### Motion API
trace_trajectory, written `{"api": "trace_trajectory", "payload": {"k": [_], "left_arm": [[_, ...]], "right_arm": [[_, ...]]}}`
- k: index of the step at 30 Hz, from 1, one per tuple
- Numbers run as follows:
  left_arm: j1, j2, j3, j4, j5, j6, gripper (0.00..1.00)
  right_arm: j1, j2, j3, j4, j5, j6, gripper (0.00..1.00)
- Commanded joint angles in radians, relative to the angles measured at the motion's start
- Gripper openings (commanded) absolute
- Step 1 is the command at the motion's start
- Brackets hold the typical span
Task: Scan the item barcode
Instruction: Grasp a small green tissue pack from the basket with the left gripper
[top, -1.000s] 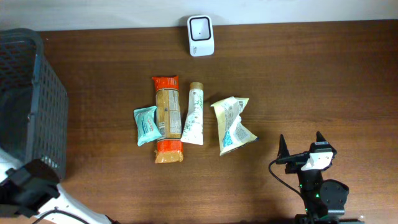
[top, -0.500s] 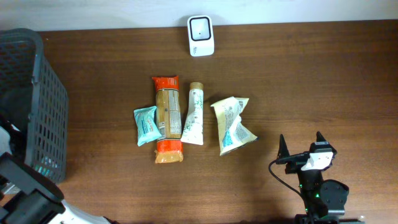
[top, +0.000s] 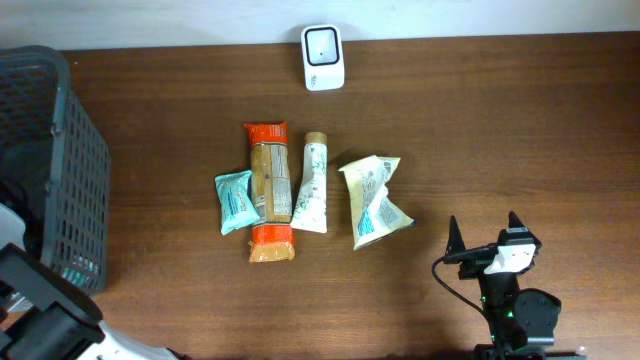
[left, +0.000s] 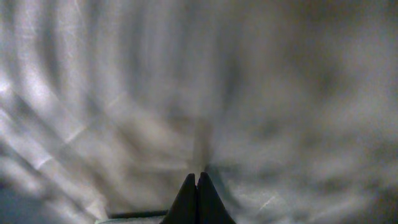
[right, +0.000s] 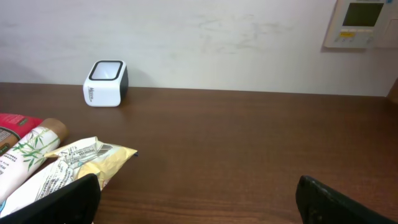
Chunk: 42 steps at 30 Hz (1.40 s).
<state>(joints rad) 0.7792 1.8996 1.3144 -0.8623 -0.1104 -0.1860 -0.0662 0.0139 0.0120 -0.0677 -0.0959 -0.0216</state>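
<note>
We find the left pincer (left: 196, 182) clenched, fingertips pressed together; its surroundings are too blurred to identify. The right pincer (top: 482, 224) is released, jaws wide, at the near edge of the tabletop (top: 520, 120). The items lie mid-tabletop in a row: teal packet (top: 236, 201), orange cracker pack (top: 270, 190), tube (top: 313, 183), crumpled pouch (top: 373, 199). The scanner (top: 322, 57) sits at the far edge, well apart from them. A dark basket (top: 60, 170) stands at the left.
</note>
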Motion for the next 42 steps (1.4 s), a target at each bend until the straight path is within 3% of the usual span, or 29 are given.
{"api": "trace_trajectory", "payload": {"k": [1,2,3,4,7,9,12,15,17,19,20,24,27,28,29,32,36,38,42], "left_arm": [[-0.004,-0.020,0.114,-0.018,-0.014,0.122,0.00],[-0.004,-0.022,0.138,-0.022,0.005,0.135,0.00],[-0.004,-0.023,0.144,-0.039,0.071,0.136,0.12],[-0.004,-0.018,0.142,-0.071,0.102,0.148,0.35],[-0.003,-0.015,0.088,-0.123,0.106,0.183,0.79],[-0.003,-0.015,0.040,-0.127,0.066,0.183,0.88],[-0.004,-0.014,-0.011,-0.116,0.054,0.183,0.84],[-0.003,-0.014,-0.020,-0.116,0.054,0.183,0.68],[-0.003,-0.014,-0.020,-0.116,0.054,0.183,0.42],[-0.003,-0.014,-0.020,-0.115,0.043,0.183,0.04],[-0.003,-0.014,-0.019,-0.110,0.023,0.183,0.00],[-0.004,-0.015,0.077,-0.121,-0.003,0.172,0.00],[-0.004,-0.019,0.309,-0.218,0.002,0.171,0.00],[-0.004,-0.021,0.460,-0.273,0.014,0.144,0.00],[-0.006,-0.027,0.704,-0.334,0.126,0.067,0.00],[-0.060,-0.056,0.944,-0.357,0.368,0.022,0.00],[-0.355,-0.114,1.009,-0.385,0.394,0.019,0.00],[-0.589,-0.094,0.985,-0.416,0.345,0.018,0.00],[-0.893,-0.002,0.921,-0.394,0.323,0.018,0.00]], "right_arm": [[-0.006,-0.006,-0.006,-0.004,-0.002,0.010,0.99],[-0.006,-0.006,-0.006,-0.004,-0.002,0.010,0.99],[-0.006,-0.006,-0.006,-0.004,-0.002,0.010,0.99],[-0.006,-0.006,-0.006,-0.004,-0.002,0.010,0.99],[-0.006,-0.006,-0.006,-0.004,-0.002,0.010,0.99],[-0.006,-0.006,-0.006,-0.004,-0.002,0.010,0.99],[-0.006,-0.006,-0.006,-0.003,-0.002,0.010,0.99],[-0.006,-0.006,-0.006,-0.004,-0.002,0.010,0.99],[-0.006,-0.006,-0.006,-0.004,-0.002,0.010,0.99],[-0.006,-0.006,-0.006,-0.003,-0.002,0.010,0.99],[-0.006,-0.006,-0.006,-0.004,-0.002,0.010,0.99],[-0.006,-0.006,-0.006,-0.003,-0.002,0.010,0.99],[-0.006,-0.006,-0.006,-0.004,-0.002,0.010,0.99],[-0.006,-0.006,-0.006,-0.004,-0.002,0.010,0.99],[-0.006,-0.006,-0.006,-0.003,-0.002,0.010,0.99],[-0.006,-0.006,-0.006,-0.003,-0.002,0.010,0.99],[-0.006,-0.006,-0.006,-0.003,-0.002,0.010,0.99],[-0.006,-0.006,-0.006,-0.004,-0.002,0.010,0.99],[-0.006,-0.006,-0.006,-0.003,-0.002,0.010,0.99]]}}
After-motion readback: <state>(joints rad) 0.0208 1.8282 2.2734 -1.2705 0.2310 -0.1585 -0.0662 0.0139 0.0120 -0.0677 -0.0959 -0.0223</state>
